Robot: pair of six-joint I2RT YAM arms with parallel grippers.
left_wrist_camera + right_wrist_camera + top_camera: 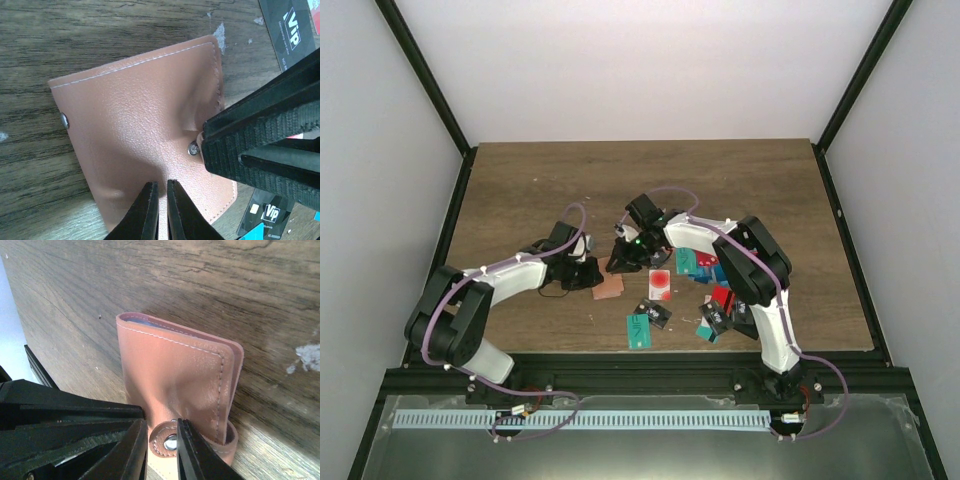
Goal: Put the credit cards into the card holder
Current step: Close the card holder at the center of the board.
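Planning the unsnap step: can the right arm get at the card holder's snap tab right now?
Likely yes. The right gripper straddles the snap tab on the card holder, with nothing between its fingers and the tab. The left gripper sits close beside but doesn't cover the tab.

Both arms bent inward, low, left claw (160, 212) fingers almost together, right claw (161, 452) likewise

The whole table (520, 190) is seen from high above, looking down. The card holder (145, 130) is framed very closely by both wrist views.
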